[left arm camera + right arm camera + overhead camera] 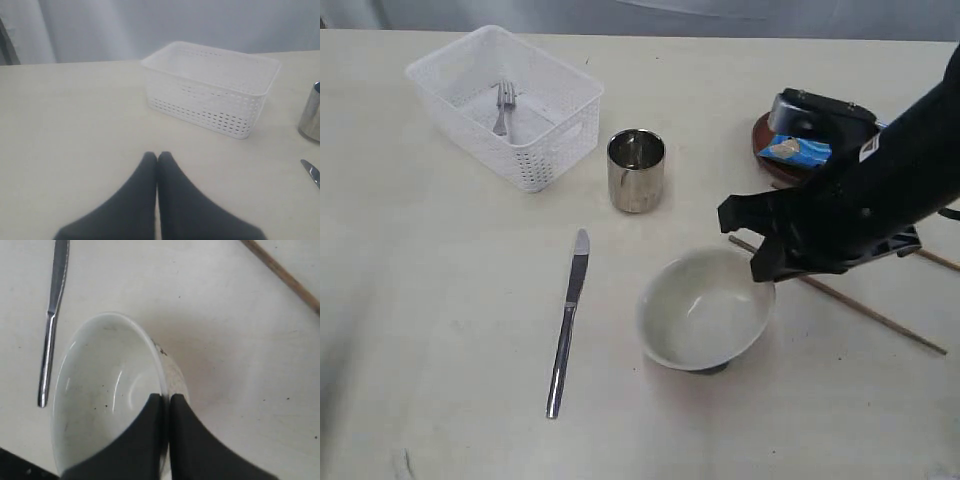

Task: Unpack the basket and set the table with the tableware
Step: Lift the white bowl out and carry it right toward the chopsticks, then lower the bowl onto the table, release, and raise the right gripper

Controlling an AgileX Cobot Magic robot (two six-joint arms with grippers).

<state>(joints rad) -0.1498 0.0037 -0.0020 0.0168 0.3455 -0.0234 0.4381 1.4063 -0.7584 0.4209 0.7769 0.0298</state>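
White lattice plastic basket (545, 165) at ten o'clock on the pale cream table (440, 330), silver fork (503, 108) inside. Left gripper (157, 157) pressed together, empty. Toward four o'clock, right gripper (165, 399) pinches the rim of the tilted off-white round bowl (705, 310); that thin hold might slip, dropping it.

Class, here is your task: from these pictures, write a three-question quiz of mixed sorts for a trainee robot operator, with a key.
1. True or false: the fork lies inside the basket.
2. Multiple choice: what is the right claw shut on?
A. the fork
B. the rim of the bowl
C. the basket's wall
3. Short answer: which upright item stands on the table beside the basket?

Key
1. True.
2. B.
3. The steel cup.
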